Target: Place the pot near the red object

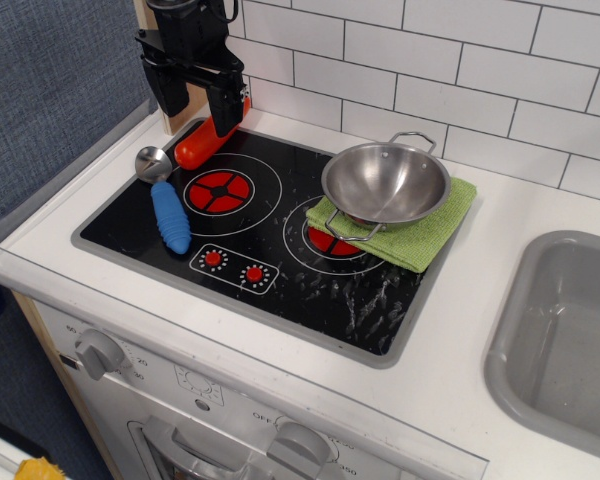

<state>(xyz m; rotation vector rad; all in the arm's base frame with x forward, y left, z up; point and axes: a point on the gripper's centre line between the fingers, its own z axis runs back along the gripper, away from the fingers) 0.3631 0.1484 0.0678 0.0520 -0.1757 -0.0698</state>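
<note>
One view only. Gripper, black, hangs vertical at stovetop's 11 o'clock corner, fingers pointing down right over the red object; can't tell if jaws are open or closed, nor if they touch it. Red obj lies diagonal at hob's back-left edge. Pot sits on green cloth over rt burner, 2 o'clock of hob, well apart from red obj. Blue-handled spoon at 9 o'clock.
</note>
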